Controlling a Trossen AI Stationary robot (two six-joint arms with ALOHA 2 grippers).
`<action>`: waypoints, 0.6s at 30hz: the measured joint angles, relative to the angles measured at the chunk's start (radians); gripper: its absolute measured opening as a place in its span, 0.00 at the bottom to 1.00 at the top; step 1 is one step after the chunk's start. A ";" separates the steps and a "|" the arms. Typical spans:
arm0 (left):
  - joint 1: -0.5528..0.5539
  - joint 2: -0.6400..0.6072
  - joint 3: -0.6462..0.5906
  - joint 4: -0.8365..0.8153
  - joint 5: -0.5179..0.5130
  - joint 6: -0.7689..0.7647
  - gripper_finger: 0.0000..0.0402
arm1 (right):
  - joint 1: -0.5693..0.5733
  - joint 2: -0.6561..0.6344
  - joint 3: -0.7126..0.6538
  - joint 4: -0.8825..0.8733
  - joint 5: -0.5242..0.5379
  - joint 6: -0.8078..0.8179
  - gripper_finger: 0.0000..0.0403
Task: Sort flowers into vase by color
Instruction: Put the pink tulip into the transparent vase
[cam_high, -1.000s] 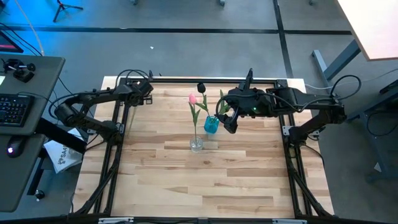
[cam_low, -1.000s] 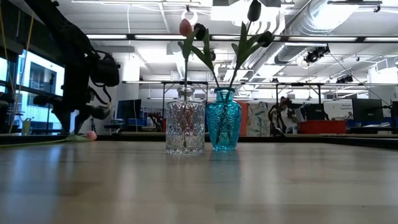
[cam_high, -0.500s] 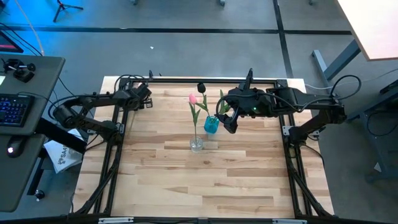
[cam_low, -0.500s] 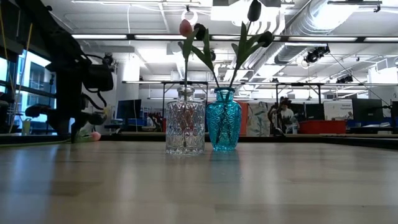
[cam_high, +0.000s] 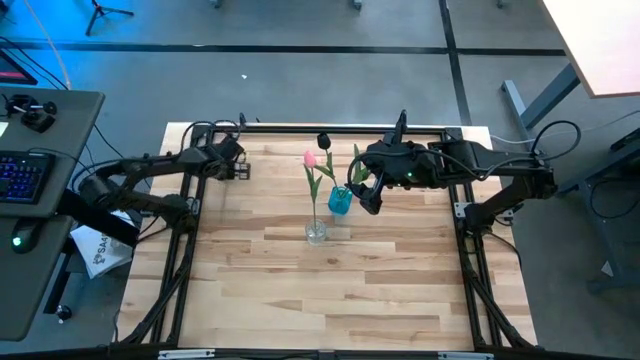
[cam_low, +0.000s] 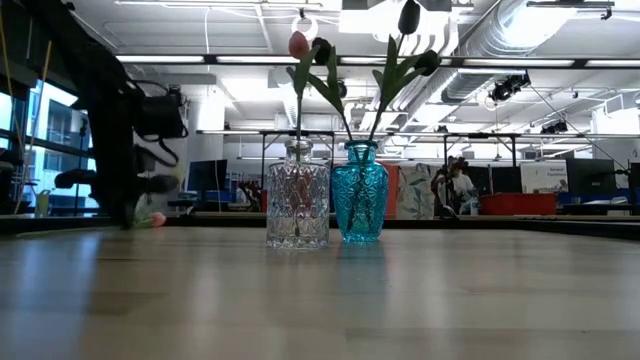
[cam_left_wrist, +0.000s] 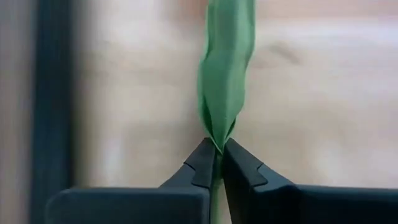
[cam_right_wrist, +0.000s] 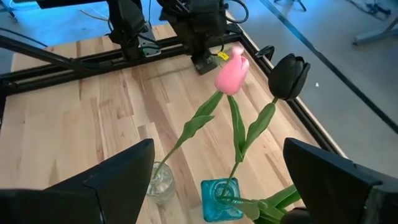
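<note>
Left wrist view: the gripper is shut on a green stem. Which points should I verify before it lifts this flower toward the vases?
1. Left gripper shut on the leafy stem: ok.
2. Held flower's pink head low near the table, free of the frame: cannot tell.
3. Clear vase upright, holding one pink tulip: ok.
4. Blue vase holds only dark tulips: ok.
5. Right gripper open, beside the blue vase; leaves enough room at the clear vase: cannot tell.
</note>
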 joint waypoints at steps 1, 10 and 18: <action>-0.018 -0.038 0.001 -0.006 0.044 -0.003 0.01 | 0.000 0.000 0.000 0.002 0.000 -0.014 0.88; -0.321 -0.507 0.009 0.169 0.038 -0.121 0.00 | 0.000 -0.008 0.000 0.026 0.027 -0.140 0.88; -0.764 -0.645 0.009 0.613 -0.240 -0.001 0.00 | -0.001 -0.015 0.000 0.011 0.094 -0.200 0.88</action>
